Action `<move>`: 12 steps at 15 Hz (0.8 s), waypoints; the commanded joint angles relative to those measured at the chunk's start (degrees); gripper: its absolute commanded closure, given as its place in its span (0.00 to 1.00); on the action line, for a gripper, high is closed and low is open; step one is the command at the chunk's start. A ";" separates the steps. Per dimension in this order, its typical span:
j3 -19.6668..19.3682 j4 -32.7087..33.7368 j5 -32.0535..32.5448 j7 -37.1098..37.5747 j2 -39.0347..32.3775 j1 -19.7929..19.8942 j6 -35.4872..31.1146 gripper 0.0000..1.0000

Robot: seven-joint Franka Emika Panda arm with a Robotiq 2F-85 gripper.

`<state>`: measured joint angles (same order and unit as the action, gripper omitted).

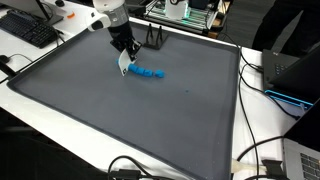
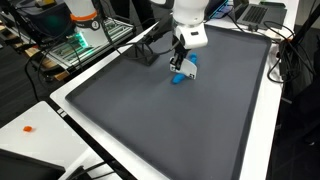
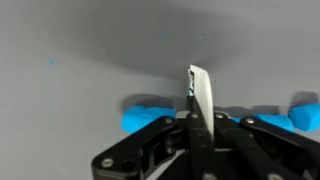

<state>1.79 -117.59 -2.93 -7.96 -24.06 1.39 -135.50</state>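
- Black fingers (image 3: 160, 136) are clenched on a thin, flat white piece (image 3: 198, 95), seen edge-on in the wrist view.
- A lumpy bright-blue strip (image 1: 150, 72) lies just beside it on the matte grey mat (image 1: 120, 120) covering the bench.

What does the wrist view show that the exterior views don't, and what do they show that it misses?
Only the wrist view: the white strip edge-on, pinched in the gripper, with a dark mark near its top. Only the exterior views: the whole gray mat on a white table, and a keyboard in an exterior view. Both: the strip by the blue pieces on the mat.
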 commanded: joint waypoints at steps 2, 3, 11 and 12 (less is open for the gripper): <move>0.60 -3.10 -1.70 1.06 3.97 0.23 0.00 0.99; 0.51 -3.82 -1.79 1.35 4.94 0.20 -0.25 0.99; 0.32 -10.80 -7.50 7.98 14.67 0.06 0.82 0.99; 0.03 -11.87 -8.25 10.03 16.05 -0.20 1.15 0.99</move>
<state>1.93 -124.62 -7.76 -1.64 -13.41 1.35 -135.41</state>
